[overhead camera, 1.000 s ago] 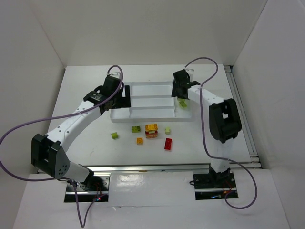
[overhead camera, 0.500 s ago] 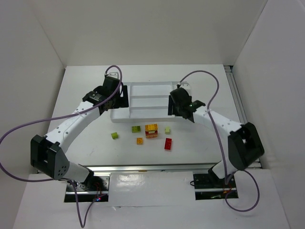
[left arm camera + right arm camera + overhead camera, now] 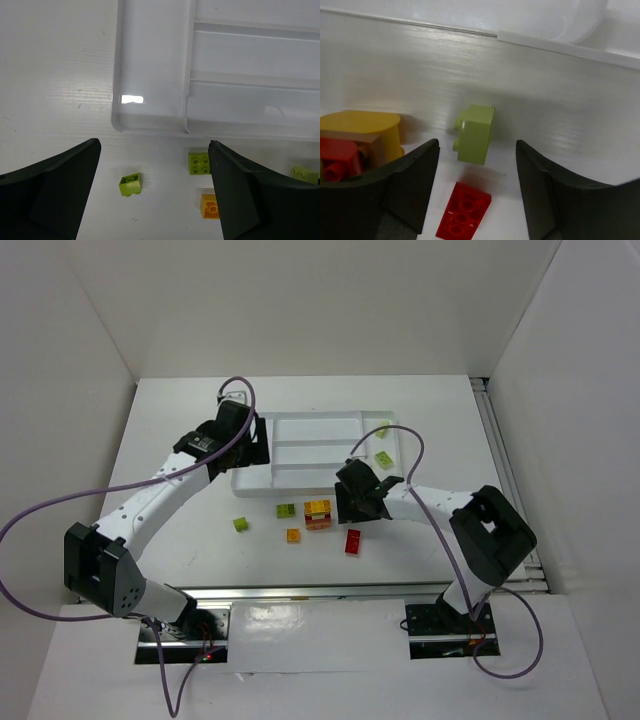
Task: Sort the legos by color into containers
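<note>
White divided tray (image 3: 310, 452), two lime bricks (image 3: 383, 458) in its right-end compartment — other legos (image 3: 293, 535) scattered just in front

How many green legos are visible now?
5 green legos: two in the tray's right compartment, two on the table left of the stacked block, one between the right gripper's fingers. Arms may hide more.

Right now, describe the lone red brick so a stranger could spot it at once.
Start at the white tray. Among the loose bricks before its near edge, the red brick lies nearest the right arm's base. It alone is all red.
</note>
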`<state>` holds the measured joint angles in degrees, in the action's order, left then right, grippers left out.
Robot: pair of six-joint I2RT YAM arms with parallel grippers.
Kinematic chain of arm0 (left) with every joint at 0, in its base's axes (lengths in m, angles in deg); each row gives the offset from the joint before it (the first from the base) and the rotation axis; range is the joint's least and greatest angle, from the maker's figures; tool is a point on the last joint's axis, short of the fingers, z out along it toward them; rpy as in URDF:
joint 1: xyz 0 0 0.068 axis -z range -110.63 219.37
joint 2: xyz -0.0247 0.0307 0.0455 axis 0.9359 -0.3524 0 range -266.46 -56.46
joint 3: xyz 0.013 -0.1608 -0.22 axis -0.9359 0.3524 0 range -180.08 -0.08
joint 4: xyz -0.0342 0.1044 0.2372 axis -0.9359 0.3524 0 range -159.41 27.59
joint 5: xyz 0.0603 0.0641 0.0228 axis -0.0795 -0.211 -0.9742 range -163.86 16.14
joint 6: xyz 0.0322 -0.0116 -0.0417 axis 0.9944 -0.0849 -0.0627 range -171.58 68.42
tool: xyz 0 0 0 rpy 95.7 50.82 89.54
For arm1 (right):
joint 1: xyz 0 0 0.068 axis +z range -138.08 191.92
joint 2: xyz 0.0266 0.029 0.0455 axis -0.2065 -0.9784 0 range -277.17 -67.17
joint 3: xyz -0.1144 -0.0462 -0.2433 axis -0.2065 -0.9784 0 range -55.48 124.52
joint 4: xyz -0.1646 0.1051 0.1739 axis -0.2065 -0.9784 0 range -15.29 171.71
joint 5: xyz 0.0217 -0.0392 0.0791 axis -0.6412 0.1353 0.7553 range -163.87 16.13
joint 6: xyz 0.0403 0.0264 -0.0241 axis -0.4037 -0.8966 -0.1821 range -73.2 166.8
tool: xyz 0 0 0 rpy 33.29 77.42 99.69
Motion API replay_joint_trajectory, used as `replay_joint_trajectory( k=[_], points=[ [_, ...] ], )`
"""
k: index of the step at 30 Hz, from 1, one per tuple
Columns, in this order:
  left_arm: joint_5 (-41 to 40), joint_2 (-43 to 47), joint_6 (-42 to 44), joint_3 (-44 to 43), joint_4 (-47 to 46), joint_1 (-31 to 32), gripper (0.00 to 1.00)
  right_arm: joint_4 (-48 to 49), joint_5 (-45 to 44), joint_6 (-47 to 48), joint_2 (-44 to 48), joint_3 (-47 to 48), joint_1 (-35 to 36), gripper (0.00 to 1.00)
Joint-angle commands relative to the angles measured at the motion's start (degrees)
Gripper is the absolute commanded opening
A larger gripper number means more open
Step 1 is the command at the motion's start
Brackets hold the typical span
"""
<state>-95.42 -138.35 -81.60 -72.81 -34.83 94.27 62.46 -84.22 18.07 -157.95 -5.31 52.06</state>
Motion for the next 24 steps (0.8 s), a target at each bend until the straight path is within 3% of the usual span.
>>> replay_joint_trajectory(
  k=[1,2,3,7,12,16,21,24],
  points=[
    [-0.4,2.0,-0.6,0.4,-0.8,0.7,1.0,3.9,-0.3,-1.0,-2.7,1.4,0.4,0.64],
    [-0.4,2.0,-0.6,0.4,-0.8,0.7,1.0,4.5,-1.8,-1.0,-3.3,1.4,0.4,0.62],
    [-0.4,2.5,-0.6,0.9,-0.8,0.7,1.0,5.1,-1.8,-1.7,-3.3,1.4,0.4,0.5],
    [-0.9,2.0,0.0,0.9,-0.8,0.7,1.0,1.1,-5.4,-3.4,-1.9,3.9,0.4,0.32],
    [-0.4,2.0,0.0,0.4,-0.8,0.7,1.0,-6.0,-11.4,-4.0,6.8,5.0,0.4,0.32],
    [0.1,2.0,0.0,-0.1,-0.8,0.7,1.0,-7.1,-13.4,0.5,8.4,9.5,-6.0,0.33],
    [0.1,2.6,0.0,-0.1,-0.8,0.7,1.0,-1.8,-10.2,5.3,1.2,16.9,-15.3,0.34],
    [0.1,3.1,0.5,0.4,-0.2,0.7,1.0,-1.1,-9.1,7.4,-8.9,23.6,-18.3,0.34]
  ],
)
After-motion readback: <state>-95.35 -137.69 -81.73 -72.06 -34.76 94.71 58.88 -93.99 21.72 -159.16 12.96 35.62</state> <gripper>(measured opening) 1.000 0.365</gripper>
